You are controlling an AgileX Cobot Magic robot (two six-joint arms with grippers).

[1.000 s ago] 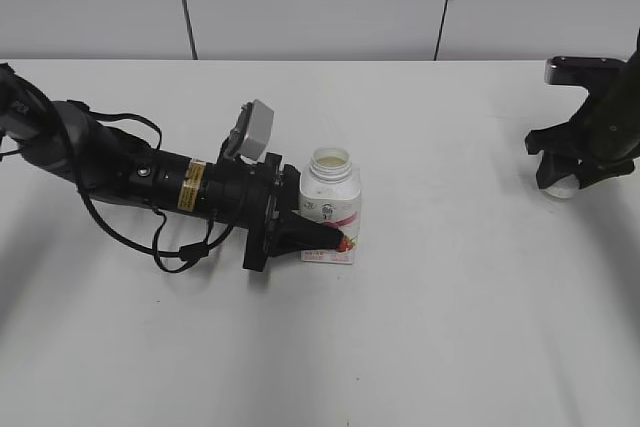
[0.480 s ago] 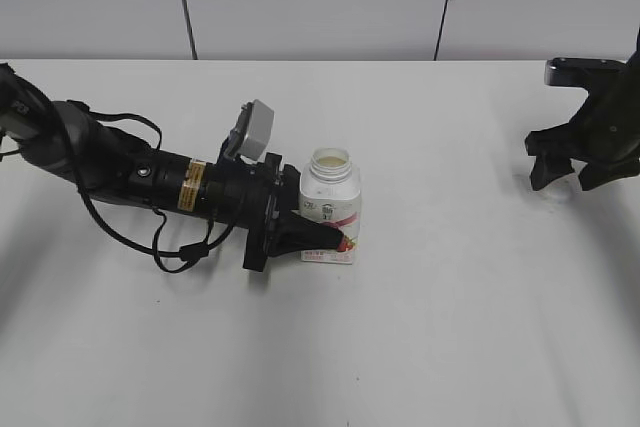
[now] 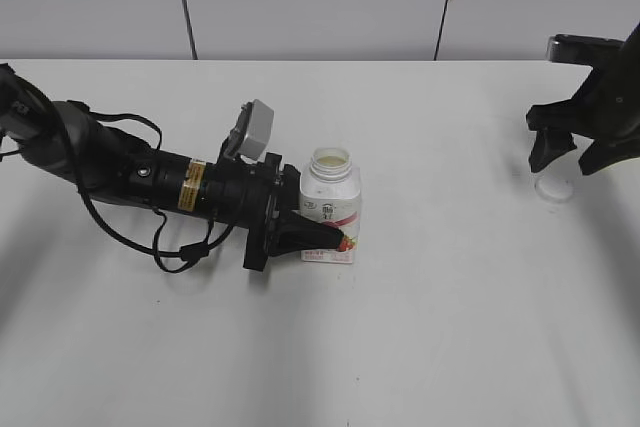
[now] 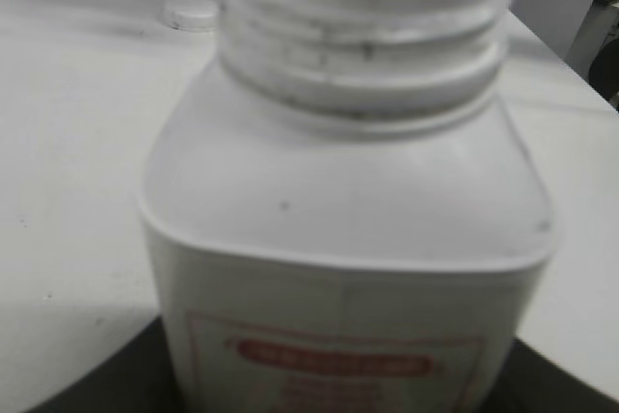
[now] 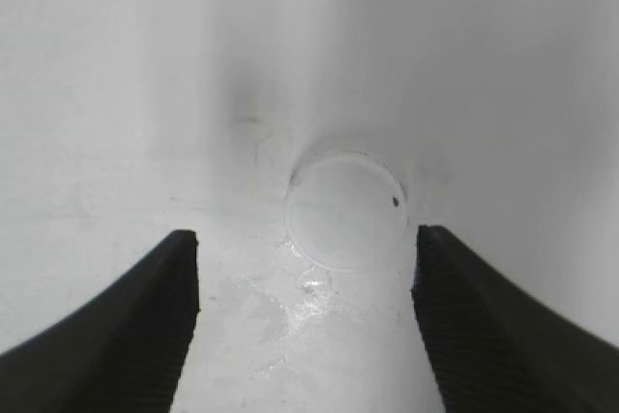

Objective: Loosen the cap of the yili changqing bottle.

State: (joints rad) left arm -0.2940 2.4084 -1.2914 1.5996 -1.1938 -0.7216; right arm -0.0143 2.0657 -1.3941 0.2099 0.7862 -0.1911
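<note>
The yili changqing bottle [image 3: 331, 209] stands upright mid-table, white with a pink-red label, and its wide neck is open and uncapped. It fills the left wrist view [image 4: 348, 191]. My left gripper [image 3: 322, 238] is shut on the bottle's lower body from the left. The cap [image 3: 553, 187] lies flat on the table at far right, apart from the bottle. It also shows in the left wrist view [image 4: 191, 13] and the right wrist view [image 5: 346, 210]. My right gripper [image 3: 566, 154] hangs open and empty just above the cap, with its jaws [image 5: 305, 268] wide to either side.
The white table [image 3: 450, 317] runs to a grey panelled wall [image 3: 310, 2] at the back. My left arm and its looped cable [image 3: 170, 247] lie low across the table's left half. Small wet smears [image 5: 290, 307] lie beside the cap.
My right gripper has lifted up off the table and left the cap lying there. The left gripper and the bottle have not moved.
</note>
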